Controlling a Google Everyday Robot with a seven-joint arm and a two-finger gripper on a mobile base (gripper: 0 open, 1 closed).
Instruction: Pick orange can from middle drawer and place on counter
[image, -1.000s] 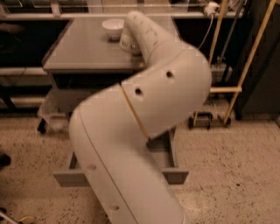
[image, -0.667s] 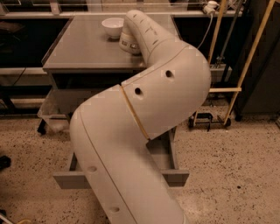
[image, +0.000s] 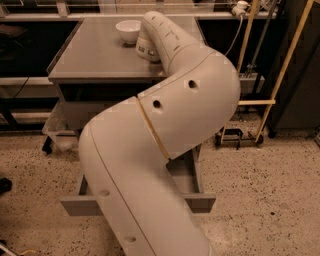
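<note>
My white arm fills the middle of the view and bends back over the counter (image: 95, 52), the grey top of the drawer cabinet. The gripper (image: 146, 50) is at the arm's far end, low over the counter's back part, just right of a white bowl (image: 128, 30). The arm's last link hides what it holds, if anything. The middle drawer (image: 201, 202) stands pulled out below, and the arm covers most of its inside. The orange can is not visible in this view.
A clear plastic bin (image: 60, 131) sits on the floor left of the cabinet. A yellow-framed stand (image: 260, 102) and cables (image: 235, 35) are on the right. A speckled floor (image: 265, 200) surrounds the open drawer.
</note>
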